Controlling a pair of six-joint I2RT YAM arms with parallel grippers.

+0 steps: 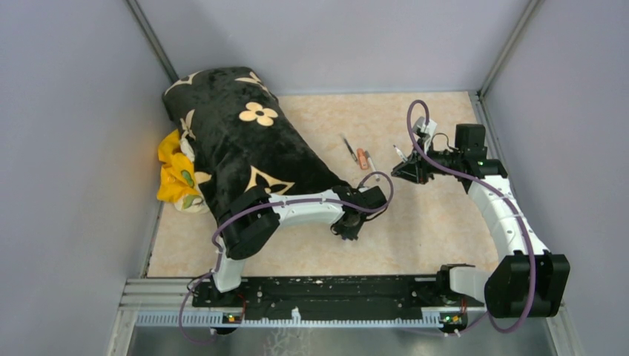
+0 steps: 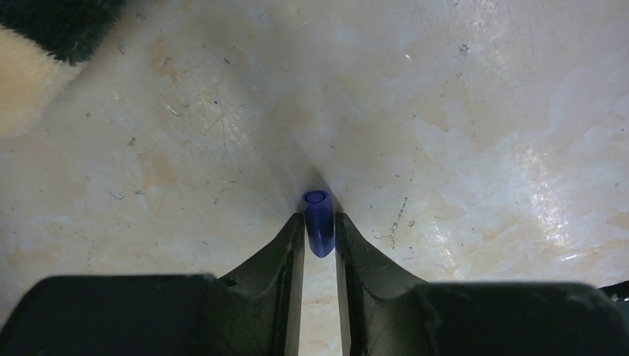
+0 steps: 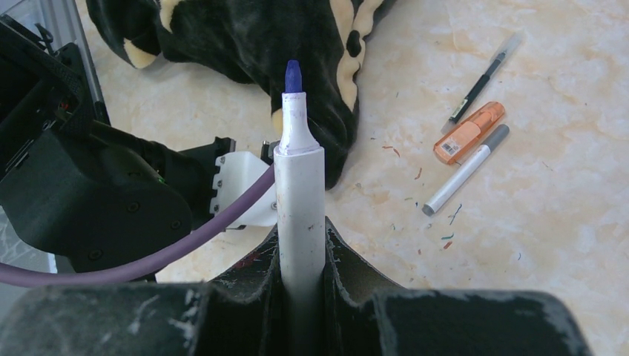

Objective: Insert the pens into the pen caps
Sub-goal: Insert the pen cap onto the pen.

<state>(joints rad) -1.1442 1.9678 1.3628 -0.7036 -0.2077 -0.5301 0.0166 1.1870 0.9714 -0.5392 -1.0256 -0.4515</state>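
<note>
Pens (image 1: 362, 158): four. White marker (image 3: 299, 215), purple tip bare, clamped in right gripper (image 3: 300, 245); three loose toward table's (image 1: 415, 222) far edge (orange one's (image 3: 469, 132) label (image 3: 447, 149) unreadable). Caps (image 2: 319, 230): one, purple, pinched by left gripper (image 2: 319, 219) near blanket (image 1: 245, 141).

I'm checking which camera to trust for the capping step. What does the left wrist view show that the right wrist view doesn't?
Only the left wrist view: a blue cap, open end facing away, pinched in the left claw. Only the right wrist view: the right claw gripping a white marker with a bare blue tip, the left arm, and a thin dark pen, an orange marker and a grey-capped white marker lying loose. Both: the beige table and the black-and-cream blanket.
</note>
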